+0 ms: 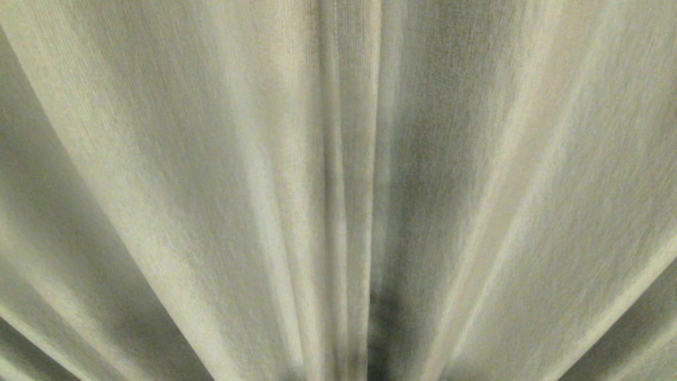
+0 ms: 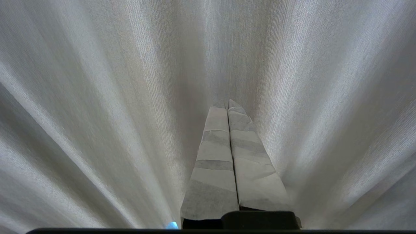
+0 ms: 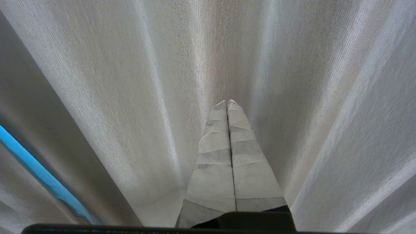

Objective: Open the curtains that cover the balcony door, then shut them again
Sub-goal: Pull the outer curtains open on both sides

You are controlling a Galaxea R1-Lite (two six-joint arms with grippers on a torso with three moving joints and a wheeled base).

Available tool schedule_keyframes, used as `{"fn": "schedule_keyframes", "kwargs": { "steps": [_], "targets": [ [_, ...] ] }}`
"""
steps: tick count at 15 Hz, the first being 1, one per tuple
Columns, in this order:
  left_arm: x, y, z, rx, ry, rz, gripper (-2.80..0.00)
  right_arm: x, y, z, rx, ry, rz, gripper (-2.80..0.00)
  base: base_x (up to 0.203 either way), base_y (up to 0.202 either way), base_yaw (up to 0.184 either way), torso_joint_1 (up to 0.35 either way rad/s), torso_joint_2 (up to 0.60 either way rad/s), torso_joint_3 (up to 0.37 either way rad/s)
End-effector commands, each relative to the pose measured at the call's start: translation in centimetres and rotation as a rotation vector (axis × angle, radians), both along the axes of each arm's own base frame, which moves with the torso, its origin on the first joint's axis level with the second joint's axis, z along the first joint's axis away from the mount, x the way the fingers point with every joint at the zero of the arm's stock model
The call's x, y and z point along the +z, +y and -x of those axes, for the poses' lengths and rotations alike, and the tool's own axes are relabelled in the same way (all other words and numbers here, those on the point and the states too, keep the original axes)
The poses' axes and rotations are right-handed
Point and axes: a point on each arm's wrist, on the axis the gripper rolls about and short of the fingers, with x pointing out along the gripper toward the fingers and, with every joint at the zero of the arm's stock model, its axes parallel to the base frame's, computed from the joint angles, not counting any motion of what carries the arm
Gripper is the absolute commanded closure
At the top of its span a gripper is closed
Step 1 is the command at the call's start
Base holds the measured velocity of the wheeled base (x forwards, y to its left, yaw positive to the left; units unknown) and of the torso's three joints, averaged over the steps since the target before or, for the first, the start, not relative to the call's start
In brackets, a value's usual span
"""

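Observation:
The curtains (image 1: pixel 222 174) fill the whole head view as thick cream-beige woven cloth hanging in deep pleats, drawn shut. The balcony door is hidden behind them. Neither arm shows in the head view. In the left wrist view my left gripper (image 2: pixel 227 103) is shut, its tape-wrapped fingers pressed together, pointing at the curtains (image 2: pixel 97 97) close in front with nothing held. In the right wrist view my right gripper (image 3: pixel 227 103) is likewise shut and empty, its tips close to a pleat of the curtains (image 3: pixel 308 81).
A narrow bright blue strip (image 3: pixel 39 169) shows in a gap between folds in the right wrist view. A small blue spot (image 2: pixel 172 225) shows beside the left gripper's base. Cloth covers everything else.

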Motion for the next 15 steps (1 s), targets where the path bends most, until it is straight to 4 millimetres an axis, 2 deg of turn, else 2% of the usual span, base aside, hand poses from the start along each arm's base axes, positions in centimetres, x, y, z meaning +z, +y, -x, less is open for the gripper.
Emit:
{"fn": "schedule_keyframes", "kwargs": {
  "steps": [1,15],
  "targets": [
    [0.00,0.00,0.00,0.000,0.000,0.000,0.00,0.01,0.00,0.00,0.001,-0.001,0.000,0.00,0.000,0.000,0.000,0.000,0.00,0.000],
    [0.00,0.00,0.00,0.001,0.000,0.000,0.00,-0.01,0.00,0.00,0.001,0.001,0.000,0.00,0.000,0.000,0.000,0.000,0.00,0.000]
  ]
}}
